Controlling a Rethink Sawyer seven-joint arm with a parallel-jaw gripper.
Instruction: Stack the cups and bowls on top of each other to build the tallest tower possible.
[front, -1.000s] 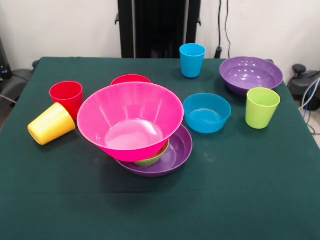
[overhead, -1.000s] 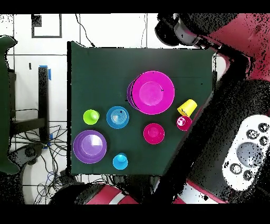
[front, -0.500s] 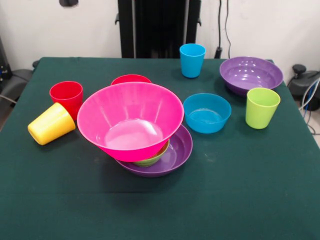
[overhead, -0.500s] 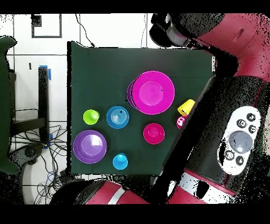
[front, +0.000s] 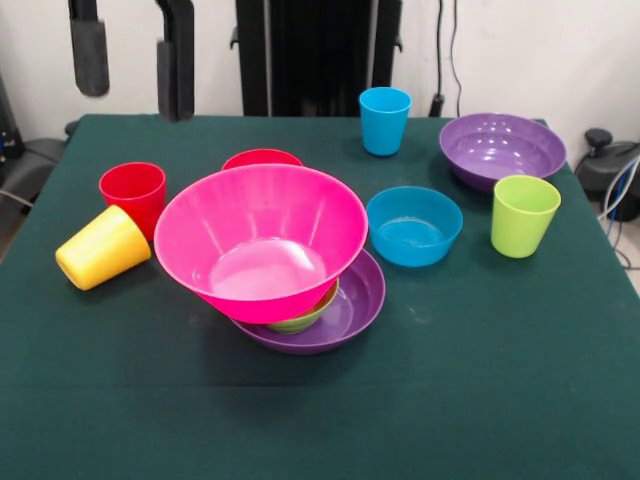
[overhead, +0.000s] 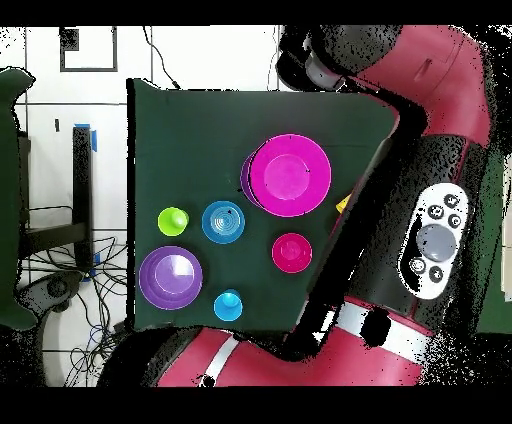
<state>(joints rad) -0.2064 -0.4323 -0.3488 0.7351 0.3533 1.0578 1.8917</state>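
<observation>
The tower is a big pink bowl (front: 260, 240) (overhead: 290, 175) leaning on a small green bowl (front: 306, 320) inside a shallow purple bowl (front: 355, 300). Behind it peeks a red bowl (front: 261, 158) (overhead: 292, 253). A red cup (front: 133, 190) stands upright at the left, with a yellow cup (front: 100, 248) on its side beside it. A blue bowl (front: 414, 225), a lime green cup (front: 524, 215), a blue cup (front: 385, 120) and a second purple bowl (front: 502, 148) sit to the right. My gripper (front: 132, 75) hangs open and empty, high above the table's front edge.
In the overhead view the red arm (overhead: 430, 200) covers the table's right edge and hides the red cup and most of the yellow cup. Dark green cloth (front: 480, 380) covers the table.
The gripper's two fingers have come down into the front view at the top left. In the overhead view the arm has swung further over the table's right side, covering the red and yellow cups.
</observation>
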